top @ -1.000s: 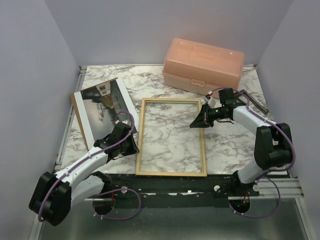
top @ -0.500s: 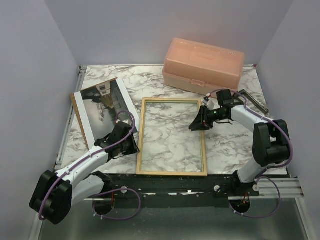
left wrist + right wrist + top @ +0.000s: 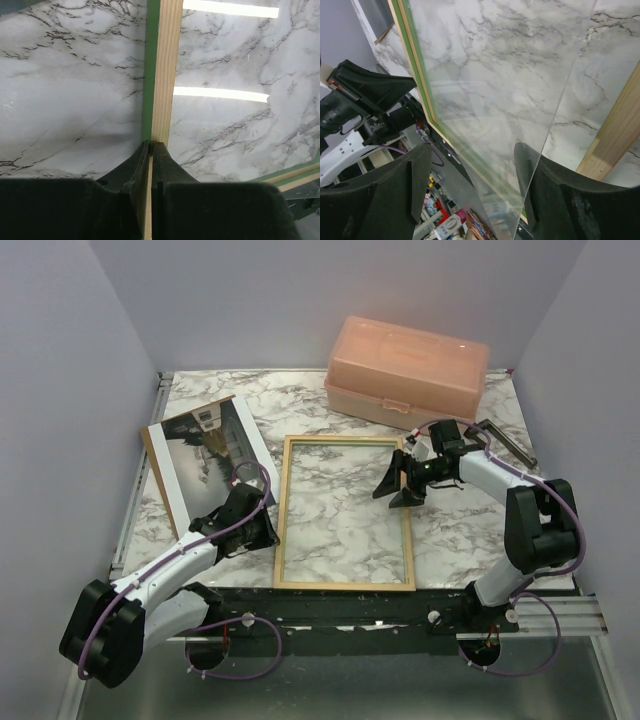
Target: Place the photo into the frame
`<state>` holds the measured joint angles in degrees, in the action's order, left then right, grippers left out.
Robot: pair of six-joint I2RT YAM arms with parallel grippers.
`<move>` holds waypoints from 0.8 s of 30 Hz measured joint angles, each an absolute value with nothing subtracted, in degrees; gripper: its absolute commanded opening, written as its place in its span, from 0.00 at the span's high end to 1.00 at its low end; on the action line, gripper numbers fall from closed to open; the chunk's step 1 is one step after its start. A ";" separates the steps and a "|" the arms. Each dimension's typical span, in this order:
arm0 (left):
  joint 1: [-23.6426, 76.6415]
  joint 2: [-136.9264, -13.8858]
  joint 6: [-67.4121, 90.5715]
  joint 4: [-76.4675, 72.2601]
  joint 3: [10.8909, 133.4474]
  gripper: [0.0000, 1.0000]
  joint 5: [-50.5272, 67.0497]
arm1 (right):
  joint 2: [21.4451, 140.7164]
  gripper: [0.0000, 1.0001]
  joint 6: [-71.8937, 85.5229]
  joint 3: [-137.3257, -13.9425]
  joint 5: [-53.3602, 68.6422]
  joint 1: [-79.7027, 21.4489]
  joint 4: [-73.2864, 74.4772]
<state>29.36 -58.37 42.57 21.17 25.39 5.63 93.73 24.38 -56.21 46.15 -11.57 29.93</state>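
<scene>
The frame [image 3: 345, 515] lies flat mid-table, pale wood back up, and its green face edge shows in the left wrist view [image 3: 148, 75]. My left gripper [image 3: 262, 530] is shut on the frame's left rail [image 3: 165, 75], fingertips pinched together [image 3: 151, 145]. The photo [image 3: 205, 455], a grey misty print, rests tilted at the left. Over the upper part of the frame's right rail my right gripper [image 3: 400, 485] stands open [image 3: 472, 175]. A clear pane [image 3: 495, 100] lies across the frame, its edge running between the spread fingers [image 3: 415, 180].
A brown backing panel [image 3: 152, 455] sits under the photo. A peach plastic box [image 3: 408, 370] stands at the back right. A dark bar [image 3: 510, 443] lies beside the right arm. Grey walls close in the left, back and right.
My right gripper has opened wide and shifted slightly left over the frame's right rail. The left gripper and the frame have not moved.
</scene>
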 measured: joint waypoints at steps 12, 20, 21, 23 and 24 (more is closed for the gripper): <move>29.36 -58.59 42.57 21.02 25.43 0.92 5.69 | 93.73 0.16 24.38 -56.21 40.42 -12.40 29.95; 29.36 -58.74 42.54 20.99 25.50 0.92 5.80 | 93.73 0.12 24.40 -56.21 34.35 -14.50 30.20; 29.36 -58.74 42.54 20.99 25.50 0.91 5.80 | 93.73 0.12 24.40 -56.21 33.30 -14.90 30.24; 29.36 -58.74 42.54 20.99 25.50 0.91 5.80 | 93.73 0.12 24.40 -56.21 31.09 -15.46 30.52; 29.36 -58.74 42.52 20.99 25.50 0.92 5.80 | 93.73 0.12 24.40 -56.21 29.93 -15.68 30.74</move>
<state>29.36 -58.74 42.52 20.99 25.50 5.80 93.73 24.40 -56.21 29.93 -15.68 30.74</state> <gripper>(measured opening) 0.089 0.877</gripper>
